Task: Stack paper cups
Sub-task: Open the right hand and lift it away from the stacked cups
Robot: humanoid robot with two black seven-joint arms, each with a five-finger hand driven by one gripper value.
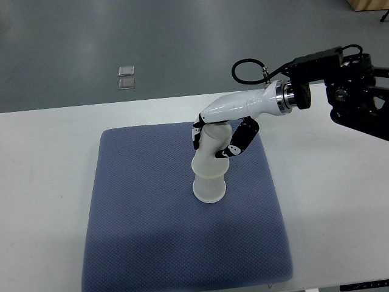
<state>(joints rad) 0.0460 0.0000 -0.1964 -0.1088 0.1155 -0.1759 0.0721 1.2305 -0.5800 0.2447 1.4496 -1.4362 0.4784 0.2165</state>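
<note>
On the blue mat [152, 231] that covers the white table [48, 140], the right hand [220, 141] grips the upper paper cup [214, 146]. This cup sits on another paper cup [209, 185], which stands upside down near the mat's middle.

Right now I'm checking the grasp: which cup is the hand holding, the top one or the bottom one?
The top cup. The right hand wraps its fingers around it, while the bottom cup stands rim-down on the blue mat, untouched.
</note>
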